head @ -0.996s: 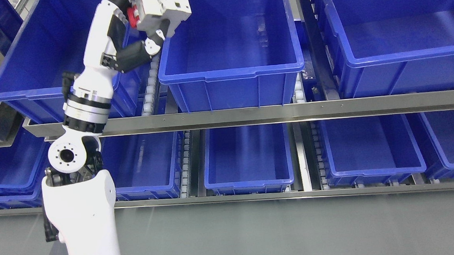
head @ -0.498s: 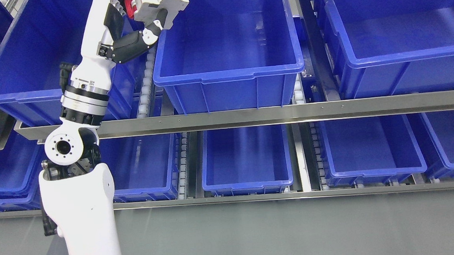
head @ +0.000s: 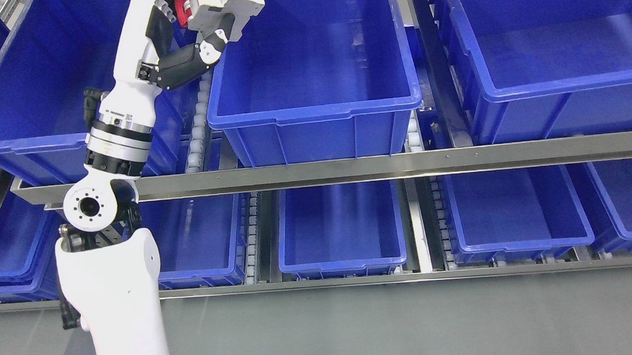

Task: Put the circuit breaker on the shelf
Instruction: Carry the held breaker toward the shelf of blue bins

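The whole view has slid a little since half a second ago, so the camera moved; the left hand (head: 183,21) keeps its place at the top edge, fingers curled around the white breaker (head: 223,2), held over the left rim of the middle upper bin (head: 311,106); steel shelf rail (head: 381,165) runs beneath, lower bins (head: 343,258) behind it; grey floor (head: 413,325) below.
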Motion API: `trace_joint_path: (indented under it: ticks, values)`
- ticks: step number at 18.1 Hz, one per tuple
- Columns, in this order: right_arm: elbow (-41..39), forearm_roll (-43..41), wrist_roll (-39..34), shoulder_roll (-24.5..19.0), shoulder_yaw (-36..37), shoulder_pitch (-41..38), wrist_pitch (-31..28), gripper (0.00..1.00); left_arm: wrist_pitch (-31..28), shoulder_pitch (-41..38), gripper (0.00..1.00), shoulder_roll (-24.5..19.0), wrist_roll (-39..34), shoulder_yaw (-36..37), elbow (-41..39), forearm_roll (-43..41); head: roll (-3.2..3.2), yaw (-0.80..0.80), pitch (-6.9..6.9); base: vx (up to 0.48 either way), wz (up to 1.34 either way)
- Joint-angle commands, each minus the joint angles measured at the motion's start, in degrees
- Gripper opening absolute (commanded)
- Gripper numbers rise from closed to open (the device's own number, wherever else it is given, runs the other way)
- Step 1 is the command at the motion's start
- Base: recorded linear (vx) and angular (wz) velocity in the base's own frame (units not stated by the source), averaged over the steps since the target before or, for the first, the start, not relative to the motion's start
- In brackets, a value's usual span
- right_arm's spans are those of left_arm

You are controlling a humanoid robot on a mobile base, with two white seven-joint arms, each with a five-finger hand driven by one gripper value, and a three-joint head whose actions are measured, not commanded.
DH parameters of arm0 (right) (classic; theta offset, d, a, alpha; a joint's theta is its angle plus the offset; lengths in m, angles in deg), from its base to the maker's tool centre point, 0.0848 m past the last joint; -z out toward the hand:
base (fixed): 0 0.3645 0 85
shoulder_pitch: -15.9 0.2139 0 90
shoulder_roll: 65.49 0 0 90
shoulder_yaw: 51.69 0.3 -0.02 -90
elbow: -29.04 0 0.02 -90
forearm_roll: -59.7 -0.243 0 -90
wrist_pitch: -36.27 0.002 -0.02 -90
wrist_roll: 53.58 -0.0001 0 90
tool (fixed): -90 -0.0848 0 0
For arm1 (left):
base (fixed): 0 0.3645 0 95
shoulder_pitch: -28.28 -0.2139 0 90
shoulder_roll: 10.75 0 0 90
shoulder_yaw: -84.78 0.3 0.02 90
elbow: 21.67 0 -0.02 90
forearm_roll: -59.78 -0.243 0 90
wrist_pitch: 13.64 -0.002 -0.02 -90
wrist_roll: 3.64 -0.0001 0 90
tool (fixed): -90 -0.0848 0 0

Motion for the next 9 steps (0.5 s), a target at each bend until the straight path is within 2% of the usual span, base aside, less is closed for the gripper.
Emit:
trace_joint_path:
  ticks: [1, 9]
  values:
    - [-0.08, 0.04, -0.03, 1.00, 0.00, -0.96, 0.72, 1.00, 0.16, 0.25, 0.12, -0.94, -0.06, 0.25, 0.04, 0.01, 0.00, 0.00, 0.00, 0.039, 0.00]
    - [-0.07, 0.04, -0.03, 1.00, 0.00, -0.96, 0.72, 1.00, -0.55, -2.29, 0.12, -0.94, -0.24, 3.15, 1.35, -2.79, 0.00, 0.00, 0.00, 0.035, 0.00]
